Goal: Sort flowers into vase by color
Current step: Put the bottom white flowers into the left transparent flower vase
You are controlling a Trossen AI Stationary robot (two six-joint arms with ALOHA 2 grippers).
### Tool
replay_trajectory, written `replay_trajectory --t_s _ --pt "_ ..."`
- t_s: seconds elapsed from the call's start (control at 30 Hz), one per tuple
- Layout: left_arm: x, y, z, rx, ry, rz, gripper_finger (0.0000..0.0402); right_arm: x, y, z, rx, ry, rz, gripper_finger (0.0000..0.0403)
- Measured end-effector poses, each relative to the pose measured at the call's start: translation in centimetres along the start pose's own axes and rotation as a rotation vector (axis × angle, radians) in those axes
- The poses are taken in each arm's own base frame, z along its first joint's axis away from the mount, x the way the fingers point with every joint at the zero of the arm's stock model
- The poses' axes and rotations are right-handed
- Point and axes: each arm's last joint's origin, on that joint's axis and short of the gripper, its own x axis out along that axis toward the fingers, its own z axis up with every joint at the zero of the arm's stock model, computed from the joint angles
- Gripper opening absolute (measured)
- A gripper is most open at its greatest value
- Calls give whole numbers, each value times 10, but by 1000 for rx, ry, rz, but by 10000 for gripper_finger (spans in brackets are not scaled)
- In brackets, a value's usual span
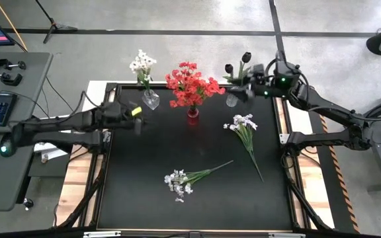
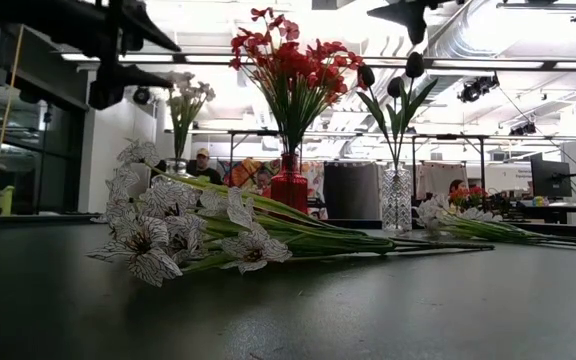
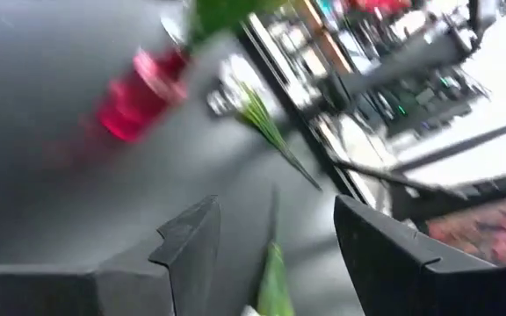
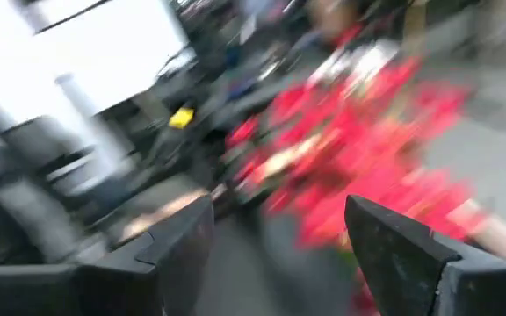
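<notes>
Three vases are ranged along the far edge of the dark counter, one per colour. At the left, the left claw is held above the counter just beside the clear vase of white flowers; its fingers are spread with nothing between them. In the middle, the red vase is packed with red flowers. At the right, the clear vase carries the black flowers, and the right claw is poised just beside it, likewise spread and empty. Two white sprays are left lying flat: one near the front, one at the right. Both likely belong in the left vase
</notes>
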Motion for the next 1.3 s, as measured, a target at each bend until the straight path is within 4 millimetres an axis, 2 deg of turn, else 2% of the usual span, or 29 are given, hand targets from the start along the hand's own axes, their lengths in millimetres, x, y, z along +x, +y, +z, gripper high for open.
replay_trajectory --t_s 0.1,0.23,0.43,0.57,0.77,0.87,1.0,1.17,1.3 --pt "3 -12 -15 -31 76 -53 211 1 7 -12 77 141 138 248" --pt "7 -29 -40 -78 195 -107 211 5 25 -30 110 305 249 248" --pt "10 -46 -85 -61 404 -123 211 32 71 -66 147 528 401 248" --pt "9 -51 -111 -3 483 -101 211 57 109 -109 156 721 441 248" --pt "-1 -57 -136 132 498 -114 211 89 157 -188 2 885 388 248" --pt "-7 -58 -141 246 485 -144 211 105 166 -223 -113 924 259 248" --pt "-10 -59 -143 335 460 -164 211 128 168 -254 -271 958 92 248" --pt "-11 -60 -143 354 424 -156 211 155 170 -271 -451 995 4 248" --pt "-11 -60 -143 387 419 -162 211 172 173 -283 -532 1043 39 248"
